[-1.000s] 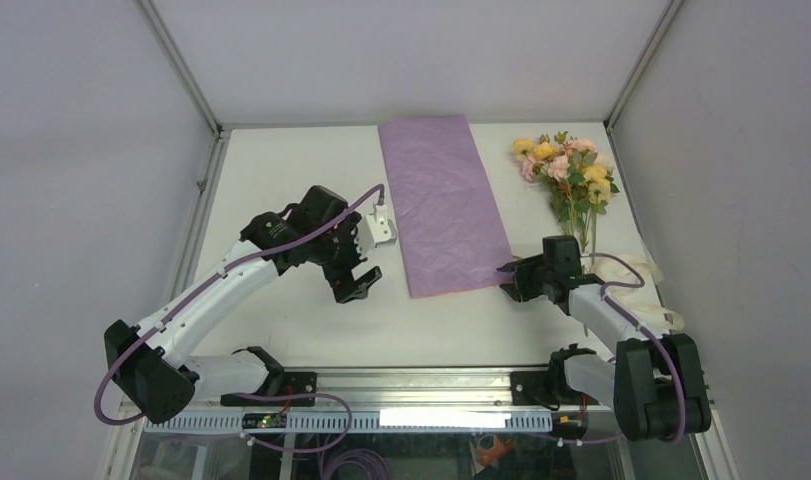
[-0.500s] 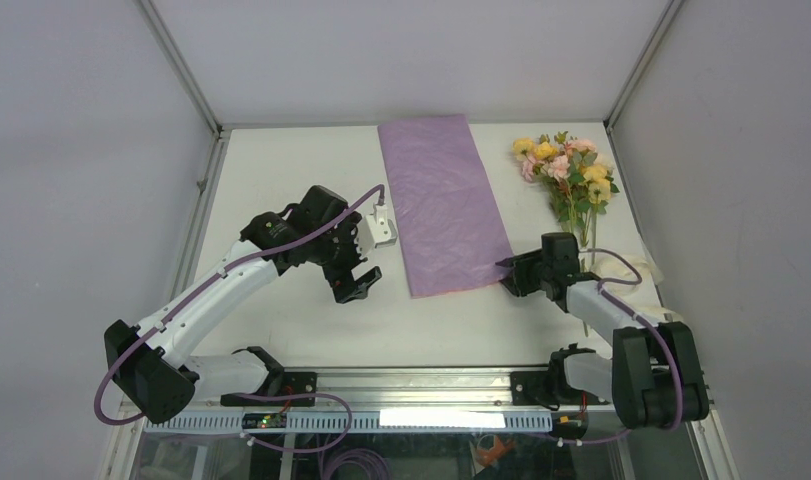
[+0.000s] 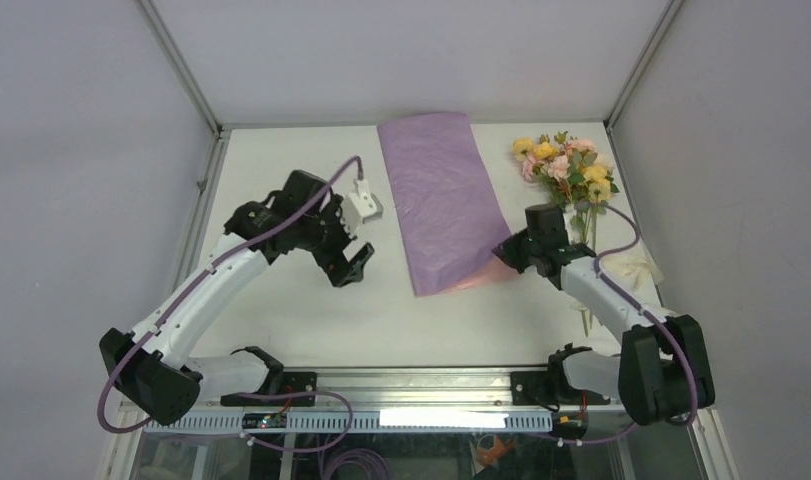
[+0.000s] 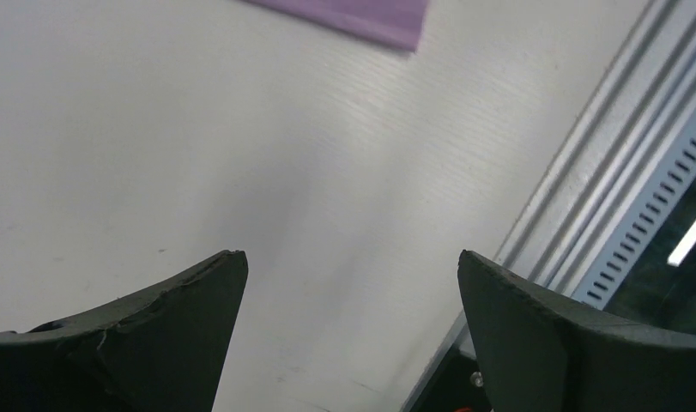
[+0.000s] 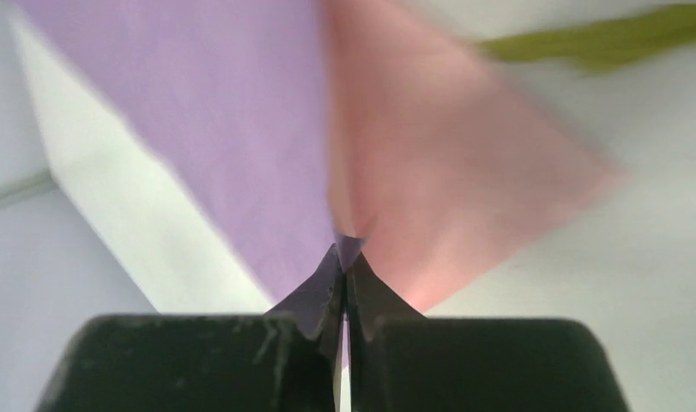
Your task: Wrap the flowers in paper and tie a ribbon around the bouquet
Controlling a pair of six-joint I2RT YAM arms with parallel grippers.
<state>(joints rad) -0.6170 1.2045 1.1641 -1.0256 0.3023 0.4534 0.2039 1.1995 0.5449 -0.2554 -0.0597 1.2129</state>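
Top external. The paper (image 3: 443,195) lies flat at 12 o'clock on the table (image 3: 281,170), lilac face up. Its 5 o'clock corner is raised and shows the pale pink layer beneath. The right gripper (image 3: 509,255) sits at that corner, jaws together on the sheet. The flowers (image 3: 566,175) lie at 2 o'clock, apart from the paper, stems pointing toward the arm bases. The ribbon (image 3: 636,268) is piled at 4 o'clock, partly hidden behind the right arm. The left gripper (image 3: 349,268) hangs at 9 o'clock of the paper's near edge, near it but not touching, jaws wide apart and holding nothing.

Left wrist. Both fingers are spread over bare table. The paper's near left corner shows at 12 o'clock of the frame, well clear of the fingers.

Right wrist. The fingertips are pinched shut on the paper's corner, lilac to the left and pink to the right. A blurred green stem crosses at 2 o'clock.

Judgement: the step looks like picking up the sheet by its corner. The paper is thin, so lift slowly and keep the pinch on the corner alone. Steady the far side with the left gripper if the sheet drags. Steer clear of the stems.

Writing: none legible in any view.
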